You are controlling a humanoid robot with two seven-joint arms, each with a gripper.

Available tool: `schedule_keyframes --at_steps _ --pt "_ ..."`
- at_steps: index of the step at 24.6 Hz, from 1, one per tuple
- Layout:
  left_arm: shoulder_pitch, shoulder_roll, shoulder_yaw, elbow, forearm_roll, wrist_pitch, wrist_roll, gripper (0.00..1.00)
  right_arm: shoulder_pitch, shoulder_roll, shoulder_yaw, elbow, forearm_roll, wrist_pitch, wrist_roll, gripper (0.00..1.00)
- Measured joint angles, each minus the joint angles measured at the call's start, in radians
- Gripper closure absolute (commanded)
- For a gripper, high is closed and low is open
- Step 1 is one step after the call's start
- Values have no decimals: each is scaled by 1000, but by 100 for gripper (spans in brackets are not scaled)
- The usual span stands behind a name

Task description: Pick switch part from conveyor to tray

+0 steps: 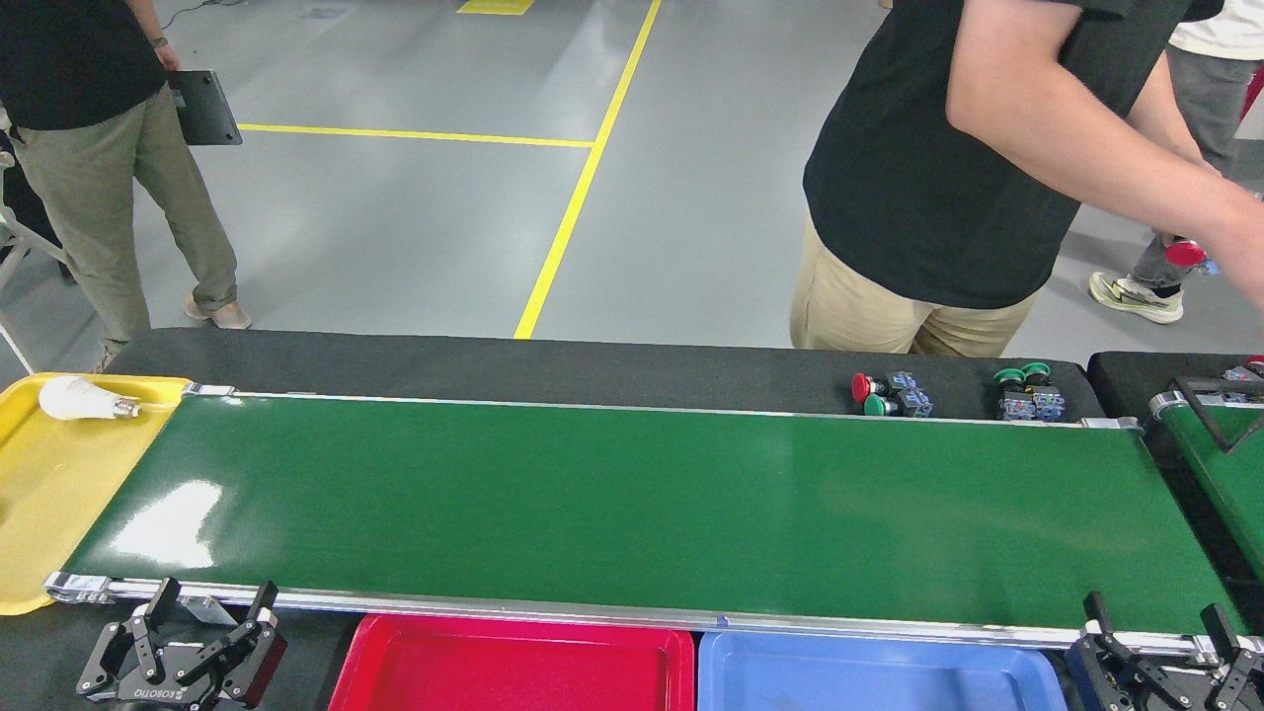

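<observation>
The left pincer [212, 600] sits low at the near left edge of the view, just below the conveyor's near rail, its two black fingers pointing up and spread apart — released, holding nothing. The right pincer [1157, 617] sits at the near right corner in a matching pose, fingers upright and apart, also released and empty; its lower body is cut off by the frame edge. The conveyor [632, 504] runs across the full width of the view: a glossy green belt with silver edge rails and a black padded surround, its belt surface bare. The switch parts [891, 394] lie off the belt on the far padded strip, toward the right: one pair with a red and a green button cap, and just to its right a second pair [1027, 393] with green caps. The red tray [513, 664] lies below the near rail, left of centre, and shows nothing inside in its visible part; a blue tray [879, 676] lies just beside it on the right. A yellow tray [49, 494] abuts the belt's left end and carries a white light bulb [79, 399]. A second, smaller green belt [1220, 464] angles in at the far right. Beyond the conveyor is a grey floor with yellow line markings [583, 178]; a person in a black shirt [938, 168] stands close behind the far strip, one arm reaching right, and another person [89, 148] stands at far left holding a dark tablet [204, 107].
</observation>
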State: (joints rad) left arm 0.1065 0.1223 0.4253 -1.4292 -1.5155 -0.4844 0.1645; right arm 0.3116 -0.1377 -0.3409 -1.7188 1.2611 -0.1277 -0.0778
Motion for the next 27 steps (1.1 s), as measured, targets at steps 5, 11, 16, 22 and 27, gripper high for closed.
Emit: schedule_keyframes --at_steps 5,11,16,22,27 --pt "0 1 0 0 0 1 -1 0 0 0 0 -5 0 0 0 0" --pt "2 1 0 0 5 8 -2 0 0 0 0 -6 0 1 0 0" --pt "2 1 0 -5 6 6 -2 0 0 0 -15 -19 0 3 0 0" --pt "4 1 9 -3 4 4 -2 0 49 0 -25 -38 0 6 5 0" --pt "4 1 9 -3 4 8 -2 0 101 2 -50 -38 0 -27 -34 0"
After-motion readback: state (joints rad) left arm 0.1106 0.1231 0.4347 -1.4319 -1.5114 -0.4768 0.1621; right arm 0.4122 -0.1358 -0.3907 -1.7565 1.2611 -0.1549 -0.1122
